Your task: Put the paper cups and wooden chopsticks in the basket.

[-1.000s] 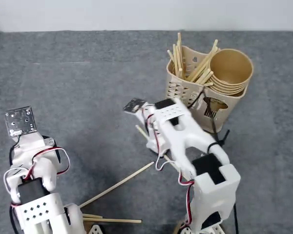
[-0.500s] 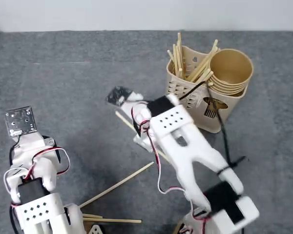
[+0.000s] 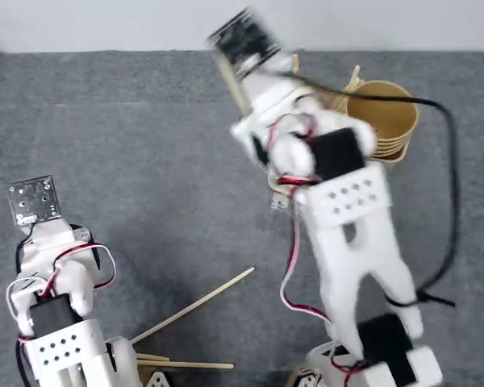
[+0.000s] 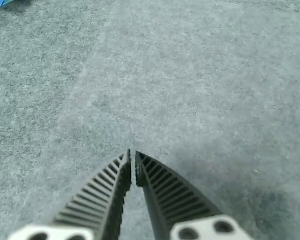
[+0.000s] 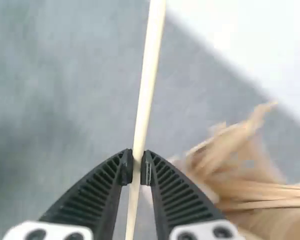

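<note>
My right gripper [image 5: 136, 167] is shut on a wooden chopstick [image 5: 149, 75] and holds it in the air close beside the basket. In the high view that chopstick [image 3: 232, 81] sticks out from under the raised right arm [image 3: 323, 153], which hides most of the basket. Stacked paper cups [image 3: 385, 117] sit in the basket's right side, and a bunch of chopsticks [image 5: 240, 170] stands in it. Three more chopsticks [image 3: 195, 305] [image 3: 189, 364] lie on the mat near the front. My left gripper [image 4: 132, 167] is shut on nothing, low over bare mat at the front left.
A grey mat [image 3: 129, 145] covers the table, with a white wall strip along the back edge. A black cable [image 3: 450, 185] loops from the right arm past the basket. The left arm's base [image 3: 60, 339] stands at the front left corner.
The right arm has lifted the chopstick off the mat and swung it up and back to the basket's left side. The left arm has not moved.
</note>
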Controlling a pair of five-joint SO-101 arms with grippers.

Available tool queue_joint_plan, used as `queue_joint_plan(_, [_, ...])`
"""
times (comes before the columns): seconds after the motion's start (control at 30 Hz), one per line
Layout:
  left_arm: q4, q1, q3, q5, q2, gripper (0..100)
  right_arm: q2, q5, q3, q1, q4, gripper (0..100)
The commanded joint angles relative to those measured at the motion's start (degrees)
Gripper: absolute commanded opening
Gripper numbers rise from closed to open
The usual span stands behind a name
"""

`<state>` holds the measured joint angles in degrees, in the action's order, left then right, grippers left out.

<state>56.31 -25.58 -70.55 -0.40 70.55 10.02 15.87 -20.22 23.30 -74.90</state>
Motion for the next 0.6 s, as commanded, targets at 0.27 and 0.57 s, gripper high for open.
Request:
queue_joint_plan(0.27, [-1.4,-0.1,0.5,-0.5,1.1,2,8.0,-9.7,1.2,-10.9,28.2,0.8])
queue_joint_plan(0.57, [-1.4,-0.1,0.4,-0.5,1.1,2,8.5,-10.5,28.5,-16.3,51.3,0.8])
